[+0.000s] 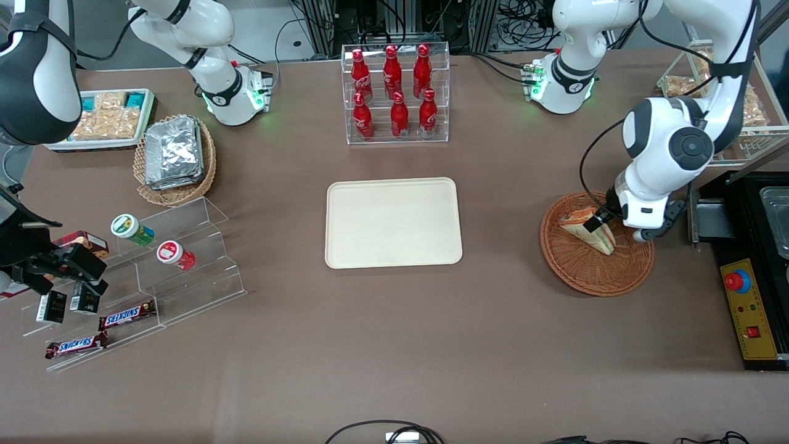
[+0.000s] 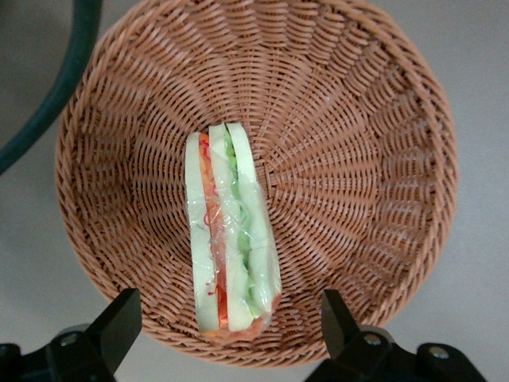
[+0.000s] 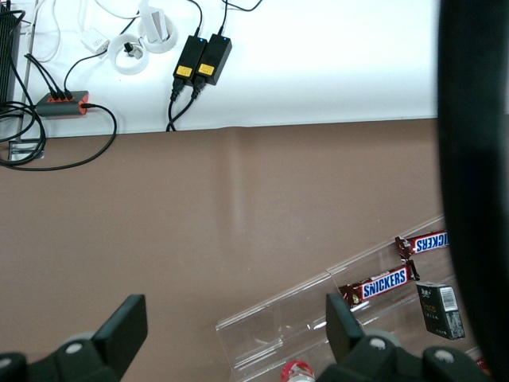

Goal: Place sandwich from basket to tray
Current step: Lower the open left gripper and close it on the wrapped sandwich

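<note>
End effector (image 2: 227, 322) open, apparently above sandwich (image 2: 231, 239).

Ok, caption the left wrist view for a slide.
Open hand hovering above plastic-wrapped triangular white-bread sandwich in round reddish-brown wicker basket.

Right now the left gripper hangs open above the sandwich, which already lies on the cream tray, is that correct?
Not quite. The gripper does hang open above the sandwich, but the sandwich lies in the round wicker basket, not on the cream tray, which holds nothing. The left wrist view shows the sandwich in the basket; the front view shows the tray.
</note>
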Robot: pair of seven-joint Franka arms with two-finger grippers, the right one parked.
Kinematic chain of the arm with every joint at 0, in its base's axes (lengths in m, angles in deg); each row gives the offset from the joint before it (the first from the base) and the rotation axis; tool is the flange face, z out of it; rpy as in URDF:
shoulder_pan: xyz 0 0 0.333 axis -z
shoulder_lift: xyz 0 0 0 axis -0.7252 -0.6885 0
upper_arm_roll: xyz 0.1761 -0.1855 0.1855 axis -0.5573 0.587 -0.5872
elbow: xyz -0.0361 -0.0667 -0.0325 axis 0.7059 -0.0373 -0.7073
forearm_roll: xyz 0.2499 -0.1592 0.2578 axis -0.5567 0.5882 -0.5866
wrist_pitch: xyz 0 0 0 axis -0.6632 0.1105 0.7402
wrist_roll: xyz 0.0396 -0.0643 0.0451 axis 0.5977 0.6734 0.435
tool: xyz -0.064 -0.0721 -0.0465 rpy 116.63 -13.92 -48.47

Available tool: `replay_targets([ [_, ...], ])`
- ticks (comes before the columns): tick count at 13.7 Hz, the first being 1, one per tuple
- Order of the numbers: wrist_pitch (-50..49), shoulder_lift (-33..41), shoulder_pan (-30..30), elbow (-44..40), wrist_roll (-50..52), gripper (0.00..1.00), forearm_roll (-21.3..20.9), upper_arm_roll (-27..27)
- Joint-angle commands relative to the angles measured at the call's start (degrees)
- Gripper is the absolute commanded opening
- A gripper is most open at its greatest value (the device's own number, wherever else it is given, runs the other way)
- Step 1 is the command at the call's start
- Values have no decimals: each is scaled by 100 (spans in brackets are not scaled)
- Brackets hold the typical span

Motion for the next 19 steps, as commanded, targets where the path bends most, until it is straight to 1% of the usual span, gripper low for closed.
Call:
replay_targets([
  [1, 585, 47, 3, 445, 152, 100, -71, -23],
  [9, 1298, -462, -41, 561, 187, 100, -62, -67],
  [10, 1359, -498, -67, 552, 213, 99, -62, -58],
  [11, 1421, -550, -85, 552, 283, 89, -62, -58],
  [12, 1456, -586, -85, 552, 319, 68, -62, -67],
  [13, 1492, -638, -94, 552, 354, 40, -53, -58],
  [14, 1501, -639, -94, 552, 424, 9, -53, -58],
  [15, 1501, -639, -94, 543, 442, 0, -62, -58],
  [17, 1475, -587, -94, 517, 529, 0, -62, -58],
  [19, 1256, -359, -85, 473, 539, 0, -62, -58],
])
